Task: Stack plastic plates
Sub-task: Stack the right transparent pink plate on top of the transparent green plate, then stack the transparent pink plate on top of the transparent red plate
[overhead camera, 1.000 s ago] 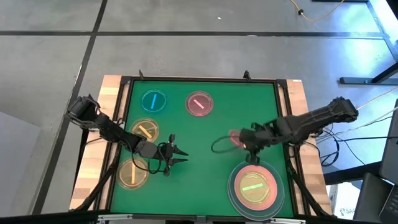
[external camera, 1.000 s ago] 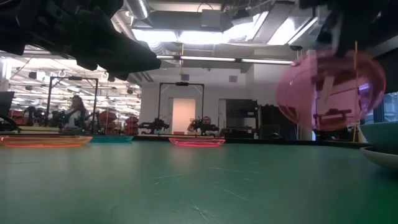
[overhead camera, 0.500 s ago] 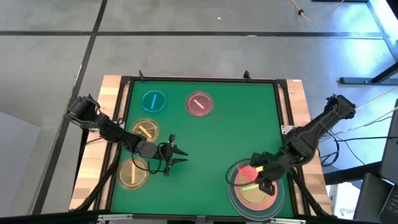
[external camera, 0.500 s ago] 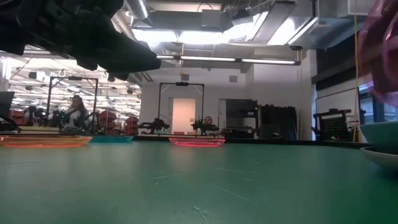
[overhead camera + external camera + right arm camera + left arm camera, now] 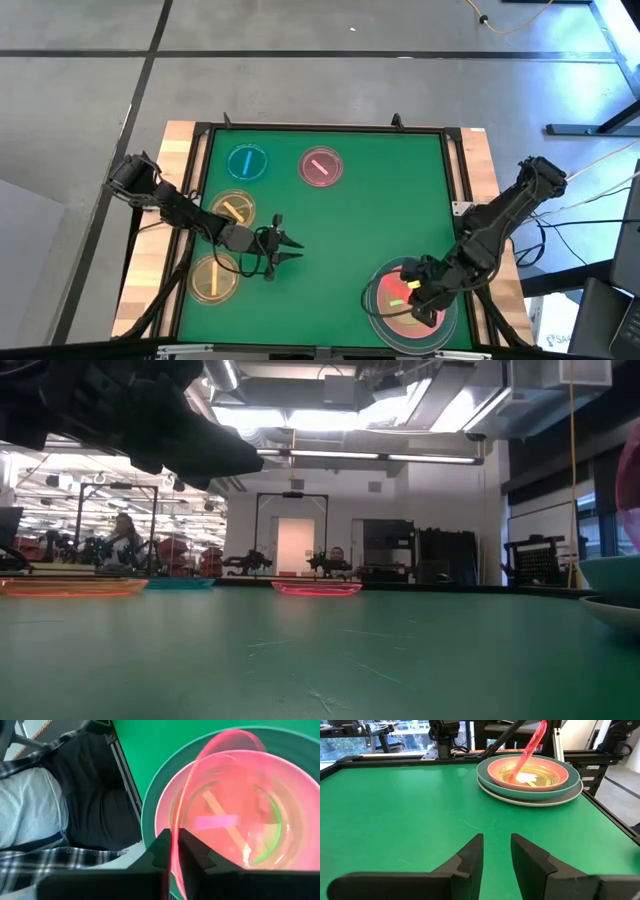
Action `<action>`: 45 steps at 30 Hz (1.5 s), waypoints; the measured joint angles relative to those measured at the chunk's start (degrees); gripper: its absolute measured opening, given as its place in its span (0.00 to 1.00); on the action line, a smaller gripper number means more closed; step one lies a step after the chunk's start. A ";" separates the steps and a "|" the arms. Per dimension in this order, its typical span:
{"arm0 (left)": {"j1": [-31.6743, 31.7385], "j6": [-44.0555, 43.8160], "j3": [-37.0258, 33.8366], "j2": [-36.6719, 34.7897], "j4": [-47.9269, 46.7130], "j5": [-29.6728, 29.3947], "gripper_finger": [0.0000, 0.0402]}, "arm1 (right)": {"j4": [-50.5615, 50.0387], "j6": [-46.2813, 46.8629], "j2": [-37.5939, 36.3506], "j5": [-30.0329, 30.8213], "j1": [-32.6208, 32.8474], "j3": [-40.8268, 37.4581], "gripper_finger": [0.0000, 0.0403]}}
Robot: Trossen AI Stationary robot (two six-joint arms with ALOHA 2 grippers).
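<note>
A stack of three large plates point(image 5: 382, 312), pink on teal-grey on grey, stands near the table's near right corner with a small green-striped plate point(image 5: 400, 302) inside it. My right gripper point(image 5: 418, 296) hangs over the stack, shut on a small pink translucent plate point(image 5: 220, 795). In the left wrist view that held plate point(image 5: 532, 742) slants steeply over the stack point(image 5: 530, 775). A blue plate point(image 5: 247, 162), a pink plate point(image 5: 321, 167) and two amber plates point(image 5: 233, 210) point(image 5: 214, 278) lie flat on the mat. My left gripper point(image 5: 290, 251) waits open at the mat's near left. My right gripper pinches the small pink plate by its rim point(image 5: 178, 815), one finger on the inner face and one on the underside. The plate is tilted steeply, nearly on edge. Its lower edge point(image 5: 519, 769) reaches down into the large pink plate; whether it touches there I cannot tell.
A raised dark frame point(image 5: 320, 128) rims the green mat, with wooden table edges outside it. A person in a plaid shirt point(image 5: 45, 795) stands close beside the table by the stack. Open mat point(image 5: 350, 230) lies between the two grippers.
My right gripper has carried the small pink plate from mid-table toward the near right corner and over the stack. The plate has stayed steeply tilted and now dips into the large pink plate.
</note>
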 joint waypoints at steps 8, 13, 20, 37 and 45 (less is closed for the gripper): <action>0.00 0.00 0.00 -0.02 0.02 1.00 0.23 | 0.38 -0.59 0.78 -0.37 0.10 -0.02 0.28; 0.00 0.02 0.00 0.00 0.01 0.99 0.23 | 4.12 -9.33 0.61 2.55 -3.26 -0.02 0.35; 0.00 -0.22 0.00 0.00 0.02 0.98 0.23 | 4.33 -28.90 0.74 20.40 -9.57 -0.02 0.35; 12.26 7.81 0.57 0.00 -2.08 2.94 0.25 | 15.41 -46.64 0.81 41.14 -16.58 -7.27 0.34; 25.69 7.75 13.97 3.73 -31.47 5.87 0.40 | 26.34 -50.51 0.81 42.75 -16.56 -13.70 0.34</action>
